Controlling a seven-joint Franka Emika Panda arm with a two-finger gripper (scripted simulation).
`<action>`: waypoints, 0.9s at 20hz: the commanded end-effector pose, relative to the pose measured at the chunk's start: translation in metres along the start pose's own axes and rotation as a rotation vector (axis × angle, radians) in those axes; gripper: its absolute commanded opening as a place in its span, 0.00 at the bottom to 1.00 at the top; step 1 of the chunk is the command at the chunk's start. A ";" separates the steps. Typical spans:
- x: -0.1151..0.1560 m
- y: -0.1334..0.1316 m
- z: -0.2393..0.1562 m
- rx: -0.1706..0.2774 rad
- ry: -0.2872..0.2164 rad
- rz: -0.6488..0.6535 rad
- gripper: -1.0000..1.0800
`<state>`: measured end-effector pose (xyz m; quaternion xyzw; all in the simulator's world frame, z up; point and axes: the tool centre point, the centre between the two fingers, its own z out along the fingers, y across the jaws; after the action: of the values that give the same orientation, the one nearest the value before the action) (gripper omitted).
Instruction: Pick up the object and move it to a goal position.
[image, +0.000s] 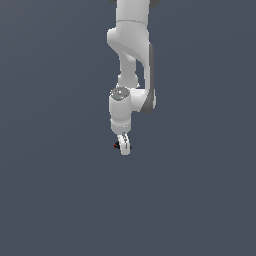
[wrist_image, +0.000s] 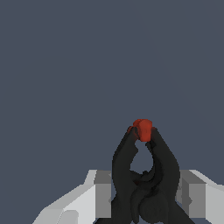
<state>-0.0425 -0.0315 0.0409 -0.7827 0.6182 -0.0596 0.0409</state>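
Black object (wrist_image: 144, 175) with a red tip sits between the two grey-white fingers (wrist_image: 103, 192) in the wrist view, apparently pinched, jaws nearly closed around it. Exterior view shows gripper (image: 123, 145) pointing down with the object (image: 116, 145) at its tip; whether it's off the surface is unclear. Looks light, thin, rigid, maybe slippery; best held at the thicker black body. No writing or labels visible.
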 end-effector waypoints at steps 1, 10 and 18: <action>0.016 -0.019 -0.012 0.064 0.021 0.004 0.00; 0.080 -0.090 -0.077 0.328 0.107 0.021 0.00; 0.123 -0.129 -0.140 0.525 0.170 0.033 0.00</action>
<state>0.0837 -0.1143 0.1895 -0.7329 0.5984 -0.2679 0.1819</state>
